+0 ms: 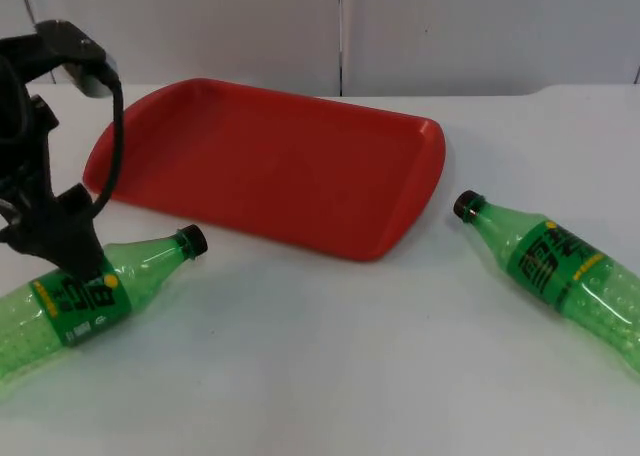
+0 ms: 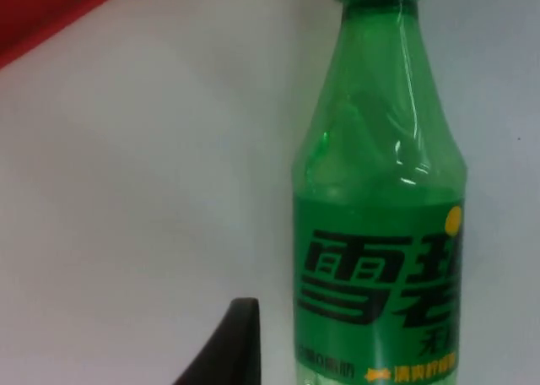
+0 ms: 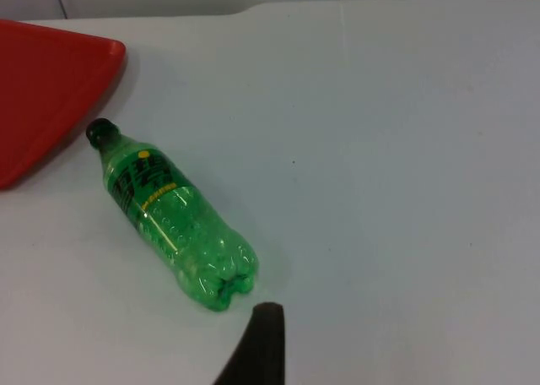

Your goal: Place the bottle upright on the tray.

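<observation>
We find two green bottles, both lying on their sides on the white surface (image 1: 330, 376), neither on the tray. The left bottle (image 1: 90, 291) lies just in front of the tray's near left edge, black cap pointing toward the tray; the right bottle (image 1: 560, 271) lies off the tray's right corner, cap likewise toward it. The red tray (image 1: 270, 161) carries nothing. We judge the task barely begun: no bottle is lifted, and grasping, righting and setting down all remain. The left gripper (image 1: 70, 261) sits low over the left bottle's labelled middle; it is open, not clamped on the bottle, one dark fingertip showing beside the label in the left wrist view. The right gripper stands off from the right bottle (image 3: 173, 220), its state undetermined, and that arm appears to wait. Both bottles are clear green plastic, smooth at the shoulder, dimpled and lobed toward the base, with a printed green-and-yellow label. The tray is smooth, glossy plastic, shallow, with rounded corners and a raised rim.
</observation>
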